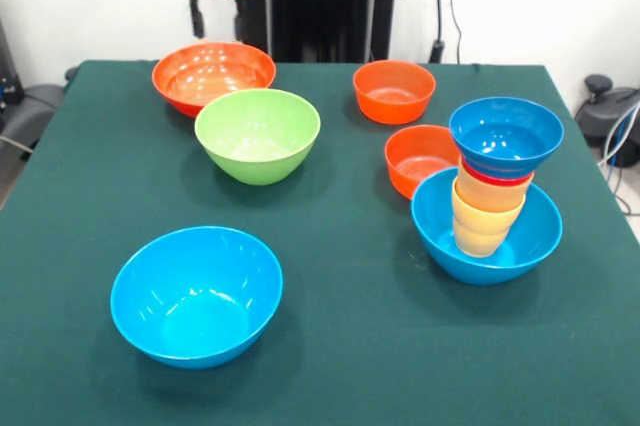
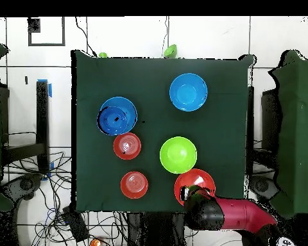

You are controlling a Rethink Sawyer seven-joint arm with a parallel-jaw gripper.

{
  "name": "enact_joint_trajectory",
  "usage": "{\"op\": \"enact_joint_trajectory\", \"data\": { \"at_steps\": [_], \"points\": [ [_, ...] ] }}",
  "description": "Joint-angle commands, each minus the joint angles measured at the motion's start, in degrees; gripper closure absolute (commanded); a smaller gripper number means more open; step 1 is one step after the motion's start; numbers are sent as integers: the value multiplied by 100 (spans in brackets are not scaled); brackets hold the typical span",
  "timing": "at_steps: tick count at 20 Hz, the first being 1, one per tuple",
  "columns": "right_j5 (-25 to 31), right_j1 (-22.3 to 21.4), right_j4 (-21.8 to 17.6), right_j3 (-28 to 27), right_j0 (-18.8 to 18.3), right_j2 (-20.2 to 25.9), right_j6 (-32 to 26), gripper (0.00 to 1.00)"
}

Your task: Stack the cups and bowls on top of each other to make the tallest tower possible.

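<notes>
Gripper [image 1: 218, 16] hangs over the far edge of the big orange bowl [image 1: 213, 76], clear of it; two dark fingertips [image 1: 198, 18] show below the red head with a gap between them, spread open. Overhead, the gripper [image 2: 194, 191] sits above that same orange bowl [image 2: 196, 182], holding nothing visible.

Green bowl [image 1: 257, 134] is just in front of the orange one, nearly touching it, one step further from the fingers. Free light-blue bowl [image 1: 196, 294] is well away from the fingers, at the table's opposite side, upright and empty.

Tower [image 1: 492, 201] is far off to the side of the fingers: base light-blue bowl [image 1: 440, 236], a column of nested yellow-orange cups [image 1: 482, 216] inside it, a red rim [image 1: 495, 177] above those, and the dark-blue bowl [image 1: 506, 136] on top. The column leans slightly.

Small orange bowl [image 1: 420, 158] is just beside the tower, touching or almost touching the base. Another small orange bowl [image 1: 394, 91] stands apart behind it, between tower and fingers. All on the green table [image 1: 350, 346].
</notes>
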Motion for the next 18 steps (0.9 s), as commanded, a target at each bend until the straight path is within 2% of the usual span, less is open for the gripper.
{"op": "enact_joint_trajectory", "data": {
  "at_steps": [1,5,8,11,13,16,18],
  "points": [
    [254,607,-335,307,-48,1295,-798,0],
    [264,675,-445,195,-19,1297,-696,0],
    [194,477,-688,26,123,1331,-741,0],
    [52,333,-1275,-381,377,1177,-834,0],
    [-51,415,-1659,-717,413,1194,-907,0],
    [18,467,-1835,-862,268,1437,-1029,0],
    [166,443,-1821,-922,185,1542,-1036,0]
  ]
}}
